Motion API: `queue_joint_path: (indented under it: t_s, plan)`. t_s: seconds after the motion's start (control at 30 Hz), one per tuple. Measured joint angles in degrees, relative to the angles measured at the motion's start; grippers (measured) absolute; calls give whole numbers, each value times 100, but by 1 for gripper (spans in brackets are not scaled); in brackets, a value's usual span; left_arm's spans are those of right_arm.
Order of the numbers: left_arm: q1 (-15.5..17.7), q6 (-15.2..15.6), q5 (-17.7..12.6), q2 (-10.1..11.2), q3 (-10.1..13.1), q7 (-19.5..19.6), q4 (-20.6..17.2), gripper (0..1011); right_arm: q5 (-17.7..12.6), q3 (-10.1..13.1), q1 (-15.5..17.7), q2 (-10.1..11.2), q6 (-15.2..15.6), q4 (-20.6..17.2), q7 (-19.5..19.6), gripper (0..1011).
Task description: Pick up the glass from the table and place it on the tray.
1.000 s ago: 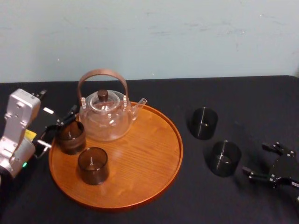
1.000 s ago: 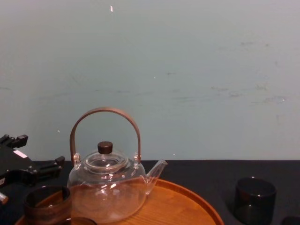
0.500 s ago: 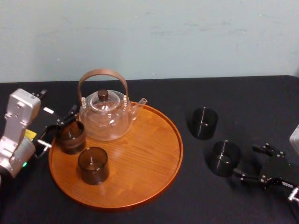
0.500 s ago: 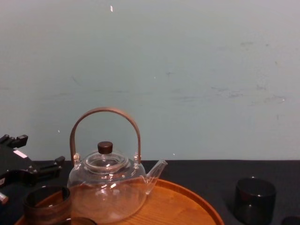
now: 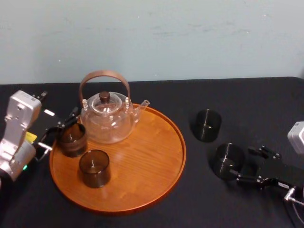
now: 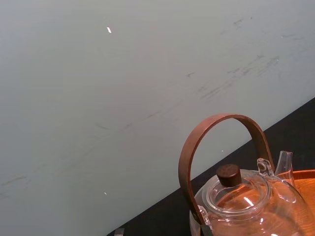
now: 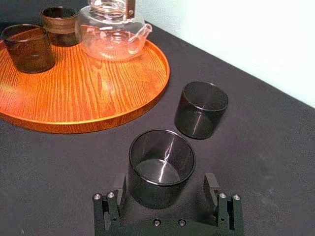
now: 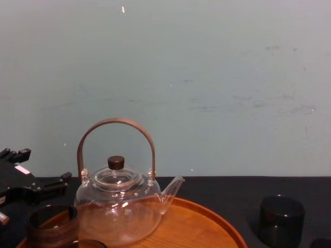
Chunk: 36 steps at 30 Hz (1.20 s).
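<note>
Two smoky glasses stand on the black table right of the tray (image 5: 142,156). The nearer glass (image 5: 227,160) (image 7: 161,164) is upright between the spread fingers of my right gripper (image 5: 242,162) (image 7: 165,183), which is open with small gaps on both sides. The farther glass (image 5: 207,125) (image 7: 201,109) stands free behind it. Two more glasses (image 5: 72,139) (image 5: 94,167) rest on the round wooden tray. My left gripper (image 5: 59,130) is open at the tray's left edge, its fingers beside the rear tray glass.
A clear glass teapot (image 5: 108,118) (image 8: 118,206) with an arched wooden handle fills the back left of the tray. The tray's right half is bare wood. A pale wall rises behind the table.
My right gripper has slid left across the table until its open fingers flank the nearer glass. The left arm, the tray and the other glasses have not moved.
</note>
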State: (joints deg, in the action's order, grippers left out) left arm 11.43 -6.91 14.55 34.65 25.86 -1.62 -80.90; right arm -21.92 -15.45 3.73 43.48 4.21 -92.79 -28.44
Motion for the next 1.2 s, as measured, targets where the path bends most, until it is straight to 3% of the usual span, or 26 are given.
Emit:
queue_joint_path:
  t_s: [0.4, 1.2]
  plan:
    - [0, 0, 0, 0, 0, 0, 0, 1001, -247, 30, -147, -207, 278, 156, -125, 1002]
    - [0, 0, 0, 0, 0, 0, 0, 1002, -188, -356, -637, -337, 423, 422, -276, 1002]
